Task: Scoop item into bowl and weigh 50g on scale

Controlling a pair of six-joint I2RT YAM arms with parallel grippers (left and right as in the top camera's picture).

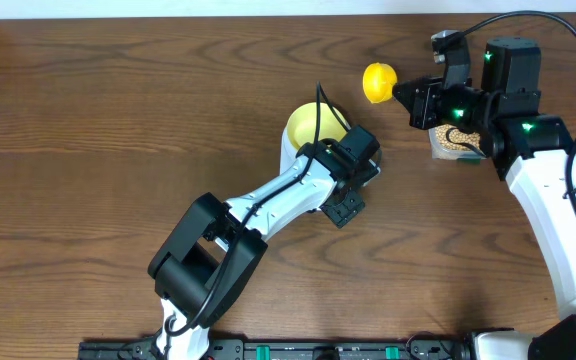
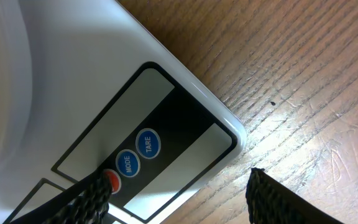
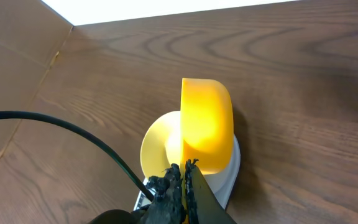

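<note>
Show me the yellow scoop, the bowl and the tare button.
yellow scoop [image 1: 379, 82]: overhead view, its cup.
bowl [image 1: 304, 125]: overhead view, its visible inner wall.
TARE button [image 2: 148, 142]: left wrist view, its blue face.

Your left arm [image 1: 278, 195] runs from its base at the near edge diagonally toward the centre of the table. Its elbow is folded back near the base and its forearm is stretched out. Your left gripper [image 2: 179, 199] is angled downward, its fingers [image 2: 89, 194] spread wide apart with nothing held between them. Your right arm [image 1: 553, 220] rises along the right side and bends at the wrist, so the right gripper [image 3: 182, 177] points leftward. Its fingers are pressed close together, clamped on the handle of a yellow scoop [image 3: 207, 124]. Green indicator lights show on the right wrist housing.
</note>
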